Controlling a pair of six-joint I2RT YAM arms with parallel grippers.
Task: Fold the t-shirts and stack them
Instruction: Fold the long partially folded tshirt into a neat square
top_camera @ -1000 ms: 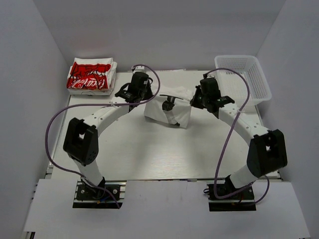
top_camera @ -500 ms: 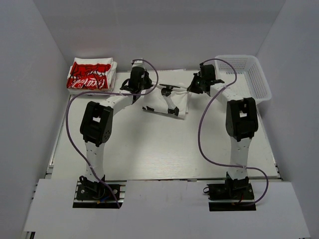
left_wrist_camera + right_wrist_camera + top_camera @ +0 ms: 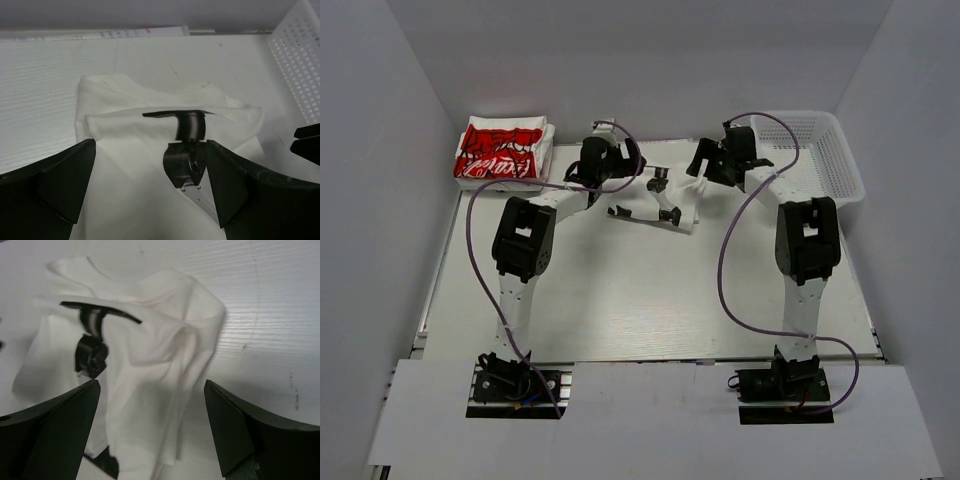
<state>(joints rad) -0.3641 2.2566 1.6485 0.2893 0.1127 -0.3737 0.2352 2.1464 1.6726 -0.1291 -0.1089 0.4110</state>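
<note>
At the far left corner of my desk (image 3: 620, 290) sits the folded stack of red-printed t-shirts (image 3: 503, 152). My left claw (image 3: 150, 190) gapes wide, gripping nothing. Between my claws, at the far middle of the desk, lies a rumpled, partly folded white t-shirt (image 3: 685, 203) with a dark mark. My right claw (image 3: 150, 425) is spread wide too, empty. Just right of it stands the white mesh basket (image 3: 825, 150).

I see a white plastic mesh basket (image 3: 832, 150) just to the right of my right hand (image 3: 700, 158), upright at the far corner of the pale, finely ribbed surface (image 3: 640, 290) spreading beneath that hand.
</note>
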